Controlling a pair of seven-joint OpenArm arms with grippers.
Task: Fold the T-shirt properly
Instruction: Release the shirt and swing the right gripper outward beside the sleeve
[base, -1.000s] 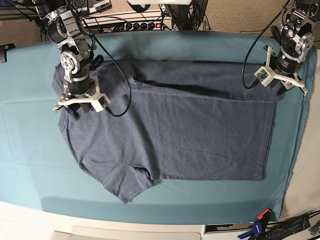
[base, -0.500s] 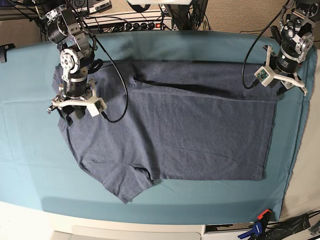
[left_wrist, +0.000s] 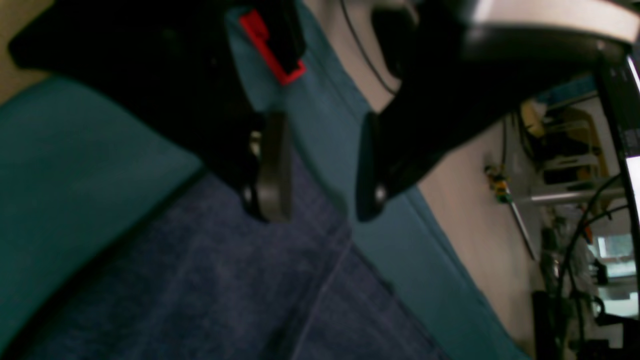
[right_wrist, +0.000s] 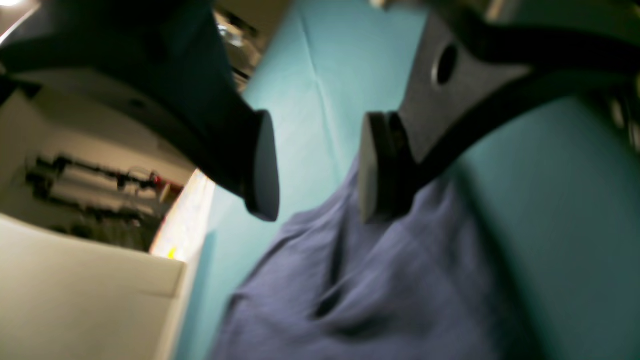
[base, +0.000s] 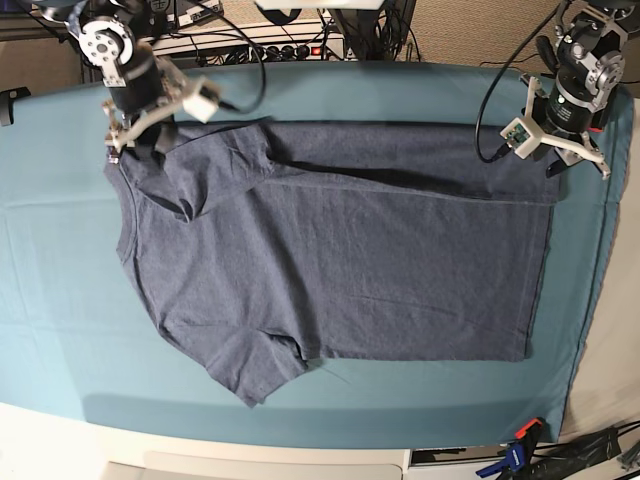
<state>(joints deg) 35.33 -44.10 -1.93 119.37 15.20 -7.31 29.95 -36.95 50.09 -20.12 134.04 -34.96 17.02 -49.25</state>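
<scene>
On the table (base: 60, 330) the shirt (base: 340, 270) lies flat, far edge folded; my right gripper (base: 140, 125) has swung back to the collar corner (left gripper (base: 572, 160) unmoved), both open, empty.

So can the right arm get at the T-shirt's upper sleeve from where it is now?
Probably yes. The right gripper is open, hanging well above the T-shirt near its upper sleeve, and nothing lies between them.
</scene>
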